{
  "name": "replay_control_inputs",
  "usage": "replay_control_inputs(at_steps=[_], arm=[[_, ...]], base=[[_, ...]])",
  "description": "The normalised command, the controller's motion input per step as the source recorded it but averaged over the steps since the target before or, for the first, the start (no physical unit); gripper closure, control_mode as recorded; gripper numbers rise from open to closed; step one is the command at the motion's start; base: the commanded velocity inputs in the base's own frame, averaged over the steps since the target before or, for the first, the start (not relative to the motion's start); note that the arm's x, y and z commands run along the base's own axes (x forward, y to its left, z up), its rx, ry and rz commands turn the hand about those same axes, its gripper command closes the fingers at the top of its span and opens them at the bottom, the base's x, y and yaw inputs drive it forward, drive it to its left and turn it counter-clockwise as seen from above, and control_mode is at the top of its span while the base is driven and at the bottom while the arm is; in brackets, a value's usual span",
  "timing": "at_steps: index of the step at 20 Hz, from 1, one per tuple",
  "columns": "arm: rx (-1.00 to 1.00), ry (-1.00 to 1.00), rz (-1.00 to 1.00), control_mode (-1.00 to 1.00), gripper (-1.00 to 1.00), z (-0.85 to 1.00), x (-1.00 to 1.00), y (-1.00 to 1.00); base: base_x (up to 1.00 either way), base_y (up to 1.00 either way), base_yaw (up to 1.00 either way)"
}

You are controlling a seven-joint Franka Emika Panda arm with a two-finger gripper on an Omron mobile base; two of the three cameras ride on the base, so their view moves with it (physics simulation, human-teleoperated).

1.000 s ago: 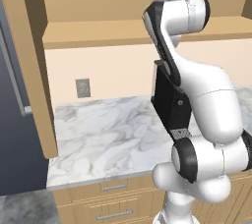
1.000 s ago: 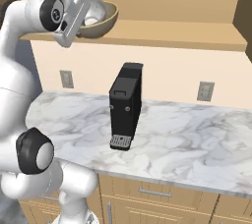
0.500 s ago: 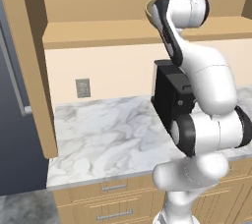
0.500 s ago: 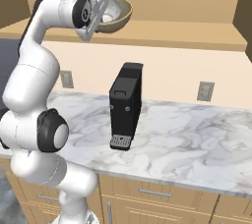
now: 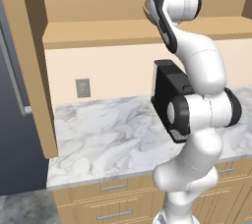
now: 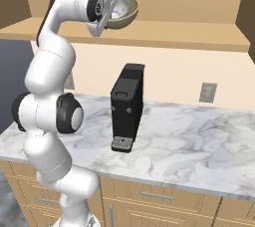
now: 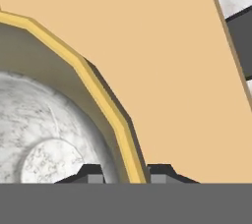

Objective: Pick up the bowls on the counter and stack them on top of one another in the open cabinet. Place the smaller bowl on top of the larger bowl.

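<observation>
With its two tips straddling the gold rim, one inside and one outside, the pincer (image 7: 126,173) is clamped on the olive bowl (image 6: 123,13), which carries the grey-white bowl (image 7: 39,139) nested inside it. In the right base view the load hangs above the cabinet shelf (image 6: 189,34), near its middle, bowl mouth tilted rather than level. The shelf lies straight below at 6 o'clock, so the coming move likely turns on levelling and lowering.
</observation>
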Motion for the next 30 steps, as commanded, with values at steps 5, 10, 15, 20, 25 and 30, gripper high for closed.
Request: replay_control_inputs(at_steps=[5, 10, 15, 20, 25, 30], arm=[[0.04, 0.11, 0.00, -1.00, -1.00, -0.18, 0.39, 0.00], [0.07, 0.08, 0.01, -1.00, -1.00, -0.14, 0.33, -0.03], [0.01, -0.01, 0.02, -1.00, -1.00, 0.00, 0.00, 0.01], [-0.01, -0.10, 0.01, -1.00, -1.00, -0.05, -0.47, 0.25], [-0.06, -0.13, 0.00, -1.00, -1.00, -0.08, -0.81, 0.53], [-0.07, -0.09, 0.00, -1.00, -1.00, -0.18, -1.00, 0.76]], base=[[0.00, 0.00, 0.00], [0.00, 0.00, 0.00], [0.00, 0.00, 0.00], [0.00, 0.00, 0.00], [0.00, 0.00, 0.00], [0.00, 0.00, 0.00]])
